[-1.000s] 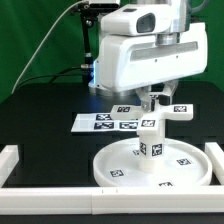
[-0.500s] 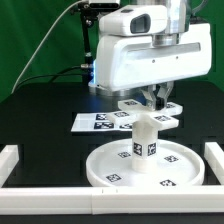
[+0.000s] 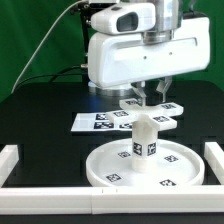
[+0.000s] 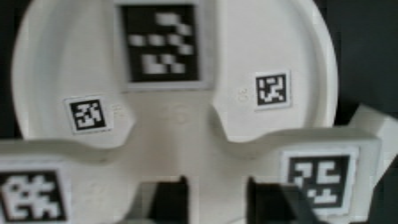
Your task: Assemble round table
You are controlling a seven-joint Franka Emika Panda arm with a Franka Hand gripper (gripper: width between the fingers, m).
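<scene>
The large round disc [image 3: 110, 160] lies on the black table with the short thick leg [image 3: 144, 140] standing upright at its centre. A white cross-shaped part [image 3: 168, 106] with tags on its arms sits at the level of the leg's top. My gripper [image 3: 153, 97] comes down onto the middle of that part. In the wrist view my two dark fingers [image 4: 171, 202] stand on either side of the part's white middle [image 4: 217, 150], almost closed. Its tagged arms [image 4: 329, 165] spread to both sides. The joint between part and leg is hidden.
The marker board [image 3: 98, 121] lies flat behind the disc on the exterior view's left. White rails [image 3: 20, 160] border the table at the front and at both sides. The arm's big white body [image 3: 140, 60] hangs over the back of the scene.
The cross-shaped part has turned, so more of its arms show. The disc and leg have shifted a little to the exterior view's left. The arm's body has turned.
</scene>
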